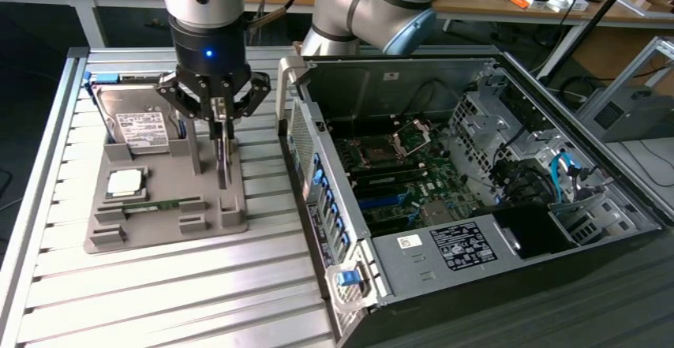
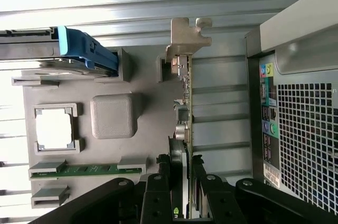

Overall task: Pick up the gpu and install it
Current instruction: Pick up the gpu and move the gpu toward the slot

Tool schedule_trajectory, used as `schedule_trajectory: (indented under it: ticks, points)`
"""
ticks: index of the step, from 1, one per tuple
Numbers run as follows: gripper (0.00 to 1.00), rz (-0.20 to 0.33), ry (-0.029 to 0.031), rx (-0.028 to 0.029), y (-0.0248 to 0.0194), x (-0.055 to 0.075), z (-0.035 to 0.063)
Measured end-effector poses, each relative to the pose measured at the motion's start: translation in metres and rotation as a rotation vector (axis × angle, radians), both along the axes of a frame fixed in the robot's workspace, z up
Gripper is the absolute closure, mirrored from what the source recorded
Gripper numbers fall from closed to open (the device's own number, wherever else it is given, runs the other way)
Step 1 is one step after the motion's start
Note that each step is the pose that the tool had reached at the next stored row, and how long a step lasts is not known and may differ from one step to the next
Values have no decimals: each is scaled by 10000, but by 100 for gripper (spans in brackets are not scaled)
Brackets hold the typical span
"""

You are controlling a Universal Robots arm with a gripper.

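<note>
My black gripper (image 1: 219, 117) is half-closed, pinching the thin green gpu card with silvery end bracket (image 2: 187, 97) edge-on at the grey moulded tray's (image 1: 147, 233) edge beside the open black computer case (image 1: 327, 198). The fingers (image 2: 158, 192) hide its gripped edge. I cannot tell whether it is clear of its slot.

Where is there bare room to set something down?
Bare table slats lie camera-side of the grey tray and to the exterior view's left of it. Crowded: between tray and computer case, where the gripper holds the gpu.
</note>
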State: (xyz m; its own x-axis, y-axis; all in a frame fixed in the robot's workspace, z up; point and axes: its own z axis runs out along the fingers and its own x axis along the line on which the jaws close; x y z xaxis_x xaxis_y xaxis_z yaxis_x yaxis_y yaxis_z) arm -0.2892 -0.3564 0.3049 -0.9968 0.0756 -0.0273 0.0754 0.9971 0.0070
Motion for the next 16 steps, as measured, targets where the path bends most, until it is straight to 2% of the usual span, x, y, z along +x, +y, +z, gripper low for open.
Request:
schedule_trajectory:
  ticks: [16]
  points:
    - [73, 0, -1, 1, 0, 0, 96]
